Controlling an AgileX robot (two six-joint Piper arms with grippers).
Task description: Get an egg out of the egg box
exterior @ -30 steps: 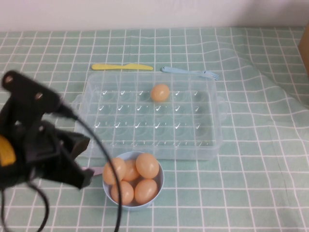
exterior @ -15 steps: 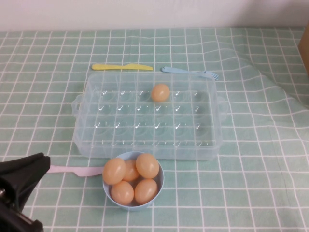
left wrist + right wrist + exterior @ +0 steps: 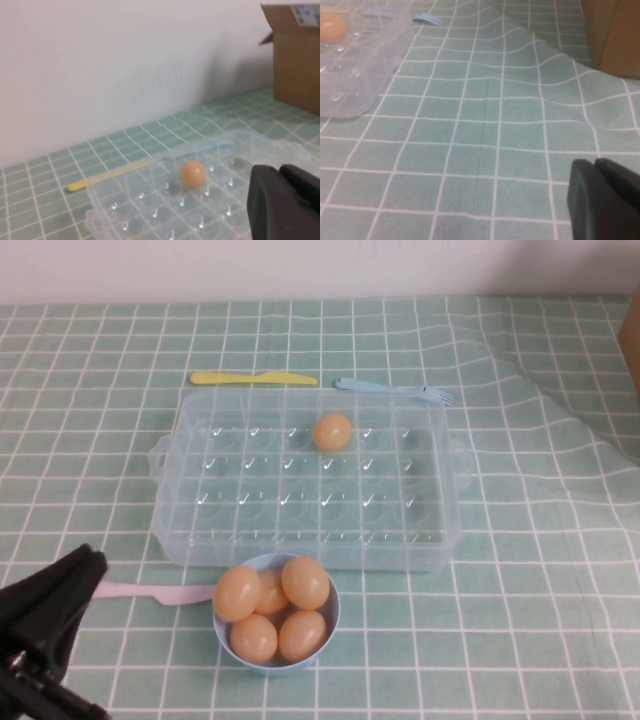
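One orange-tan egg (image 3: 332, 431) sits in a cup in the far row of the clear plastic egg box (image 3: 300, 540) at the table's middle. It also shows in the left wrist view (image 3: 193, 173) and the right wrist view (image 3: 332, 27). My left gripper (image 3: 82, 575) is at the near left corner, well short of the box's near left side, its fingers (image 3: 270, 200) together and empty. My right gripper (image 3: 596, 170) is out of the high view, low over bare cloth to the right of the box (image 3: 355, 65), shut and empty.
A light-blue bowl (image 3: 331, 625) holding several eggs stands just in front of the box. A pink utensil (image 3: 150, 592) lies left of it. A yellow knife (image 3: 252, 378) and a blue fork (image 3: 395, 390) lie behind the box. A cardboard box (image 3: 295, 55) stands far right.
My left arm has pulled back from beside the bowl to the near left corner, uncovering the pink utensil. The egg, box and bowl have not moved.
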